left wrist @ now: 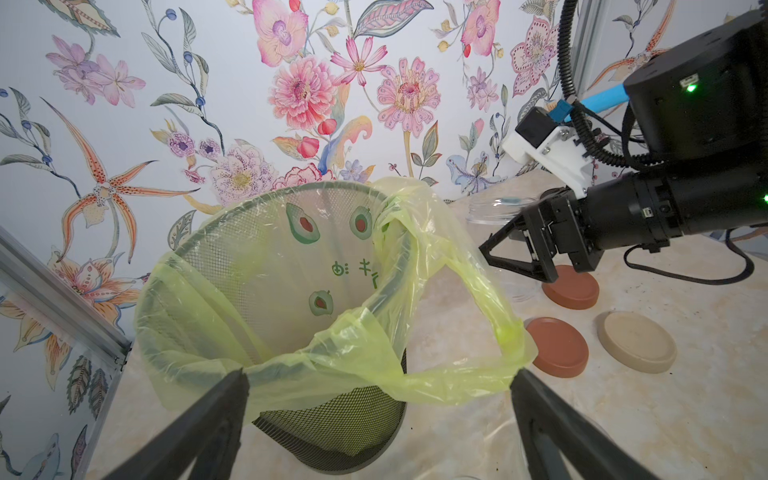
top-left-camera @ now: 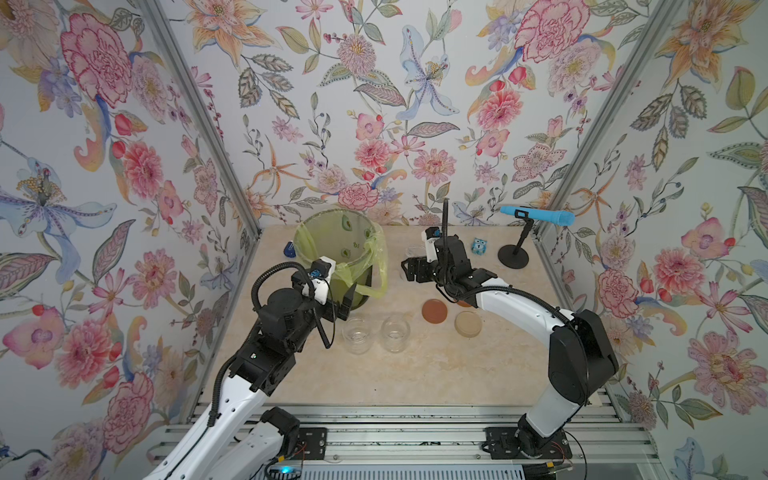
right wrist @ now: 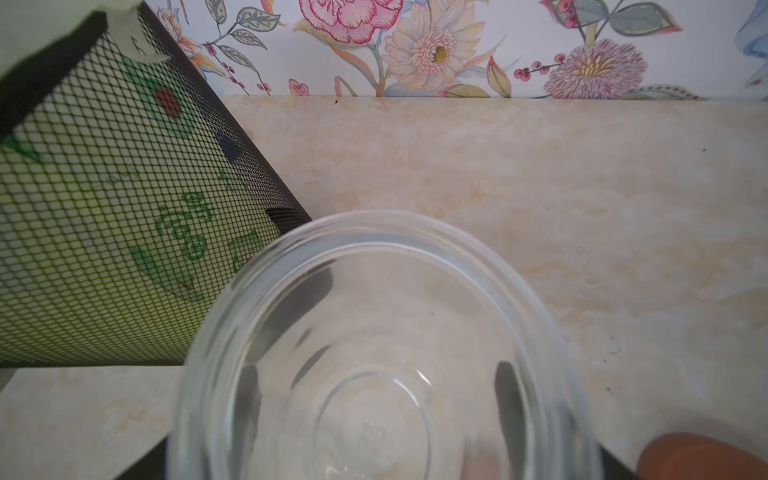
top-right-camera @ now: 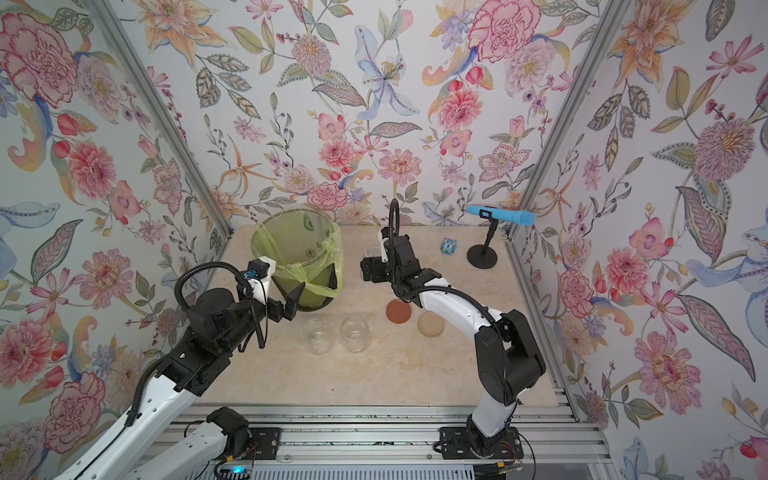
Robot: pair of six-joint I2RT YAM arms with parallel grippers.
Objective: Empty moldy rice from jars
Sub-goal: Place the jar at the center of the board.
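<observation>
Two clear glass jars (top-left-camera: 356, 334) (top-left-camera: 395, 332) stand open and look empty at the front middle in both top views (top-right-camera: 317, 334) (top-right-camera: 354, 332). My right gripper (top-left-camera: 409, 268) is shut on a third jar (right wrist: 374, 332) beside the bin. Its dark fingers (right wrist: 508, 399) show through the glass, and this jar looks empty too. My left gripper (left wrist: 378, 415) is open, with nothing between its fingers, at the bin's near side (top-left-camera: 345, 301). No moldy rice shows in any view. Two reddish-brown lids (top-left-camera: 434, 311) (left wrist: 571, 286) and a beige lid (top-left-camera: 468, 323) lie on the table.
A green mesh bin (top-left-camera: 309, 232) with a yellow-green liner (left wrist: 457, 374) stands at the back left. A blue microphone (top-left-camera: 538, 216) on a black stand (top-left-camera: 513, 255) and a small blue owl toy (top-left-camera: 478, 246) are at the back right. A small blue object (top-left-camera: 289, 250) lies left of the bin.
</observation>
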